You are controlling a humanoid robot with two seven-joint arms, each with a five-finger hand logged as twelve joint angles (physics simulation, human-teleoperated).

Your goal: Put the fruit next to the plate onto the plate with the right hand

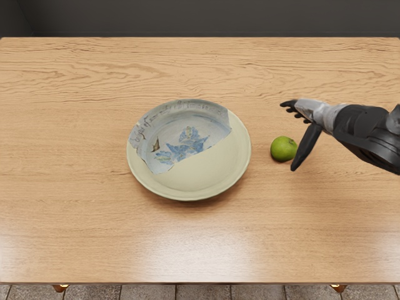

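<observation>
Head view shows 1 small green fruit (284, 149) sitting on the wooden table (94, 206). It is just to the right of the plate (212, 172), near the rim but not touching it. The plate has nothing on it, so the job is not done yet.

The right hand (312, 117) comes in from the right edge. It is open and holds nothing. Its short fingers (289, 106) point left, and 1 long dark finger (305, 147) hangs down just beside the fruit, on the fruit's right side. I see a thin gap, so I think they are not touching.

From the hand, the fruit lies a little to the left and lower in the picture. The fruit is round, so no side looks better to grab. I think the hand needs to go down and left a bit, then close around the fruit. Only the right hand shows, and it is very near.
</observation>
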